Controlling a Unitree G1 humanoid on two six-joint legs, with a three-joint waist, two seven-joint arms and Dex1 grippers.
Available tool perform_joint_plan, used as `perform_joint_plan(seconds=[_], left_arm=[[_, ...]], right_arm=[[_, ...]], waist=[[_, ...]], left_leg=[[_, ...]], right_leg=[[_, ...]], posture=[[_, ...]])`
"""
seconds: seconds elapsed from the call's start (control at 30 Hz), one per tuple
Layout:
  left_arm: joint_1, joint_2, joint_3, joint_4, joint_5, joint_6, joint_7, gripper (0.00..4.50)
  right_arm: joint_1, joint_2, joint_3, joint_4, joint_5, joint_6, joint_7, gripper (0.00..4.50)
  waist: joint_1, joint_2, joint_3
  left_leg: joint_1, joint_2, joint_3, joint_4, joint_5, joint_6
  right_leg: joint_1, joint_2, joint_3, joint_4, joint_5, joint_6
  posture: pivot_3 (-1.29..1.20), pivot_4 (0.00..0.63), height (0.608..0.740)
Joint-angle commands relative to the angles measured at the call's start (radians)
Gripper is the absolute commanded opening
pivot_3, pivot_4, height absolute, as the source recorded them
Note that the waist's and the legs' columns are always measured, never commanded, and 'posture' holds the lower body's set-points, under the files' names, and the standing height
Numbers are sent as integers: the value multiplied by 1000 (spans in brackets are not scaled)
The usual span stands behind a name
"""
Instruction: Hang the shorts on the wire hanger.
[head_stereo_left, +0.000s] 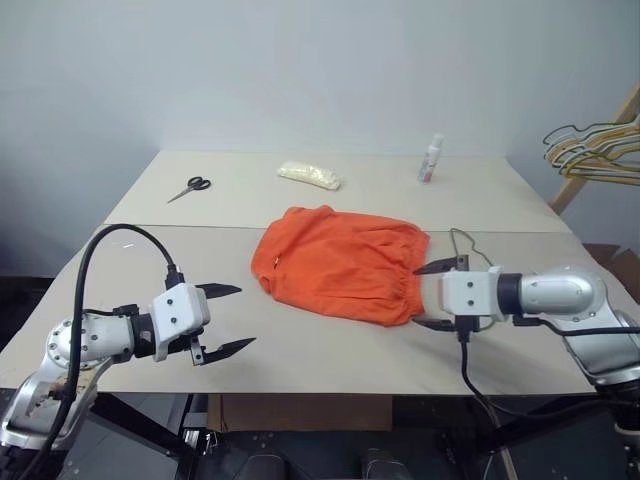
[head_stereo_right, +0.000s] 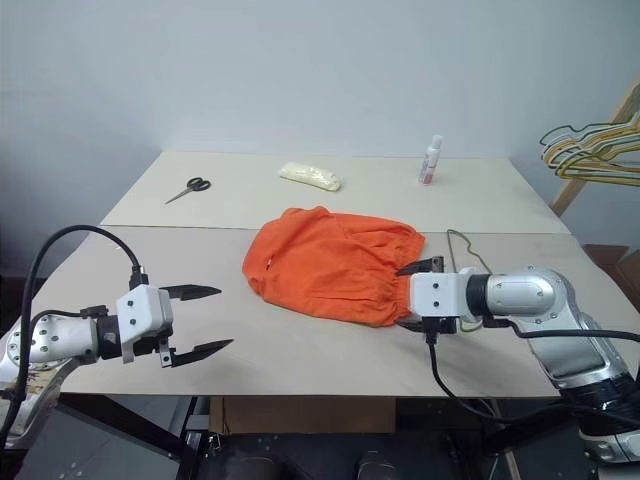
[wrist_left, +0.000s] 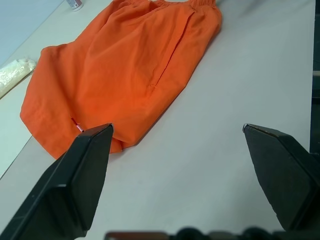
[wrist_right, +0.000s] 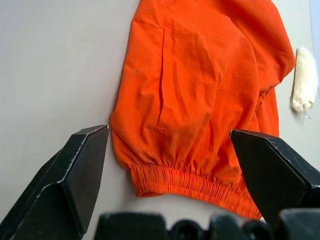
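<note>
The orange shorts (head_stereo_left: 340, 262) lie flat in the middle of the table, their gathered waistband (wrist_right: 190, 182) turned towards my right gripper. A thin curve of the wire hanger (head_stereo_right: 462, 243) shows on the table just beyond that gripper, beside the waistband; the rest of it is hidden. My right gripper (head_stereo_left: 416, 296) is open, with its fingertips at the waistband edge and nothing between them. My left gripper (head_stereo_left: 246, 316) is open too, above bare table a short way from the shorts' leg end (wrist_left: 75, 130).
Scissors (head_stereo_left: 188, 188), a pale yellow packet (head_stereo_left: 309, 175) and a small white bottle (head_stereo_left: 431, 160) sit on the far part of the table (head_stereo_left: 330, 365). Bunched yellow, green and dark hangers (head_stereo_left: 595, 150) hang on a wooden rack at the far right.
</note>
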Motion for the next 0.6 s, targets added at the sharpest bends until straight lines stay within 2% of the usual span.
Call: perform_joint_plan(seconds=[0.03,0.4,0.6], left_arm=[[-17,-5,27,-24,-12,9,19,4500],[-51,-5,10,-8,9,-11,21,4500],[-75,10,-28,28,54,-27,2,4500]], right_arm=[[-23,-1,-14,-16,0,-15,0,4479],[-12,1,-15,-26,-3,-1,-13,4479],[-28,-16,11,-47,-24,109,11,4479]], waist=[[0,0,0],[1,0,0],[-2,0,0]], left_leg=[[0,0,0,0,0,0],[0,0,0,0,0,0],[0,0,0,0,0,0]], right_leg=[[0,0,0,0,0,0],[0,0,0,0,0,0],[0,0,0,0,0,0]], posture=[[202,0,740],[184,0,740],[163,0,740]])
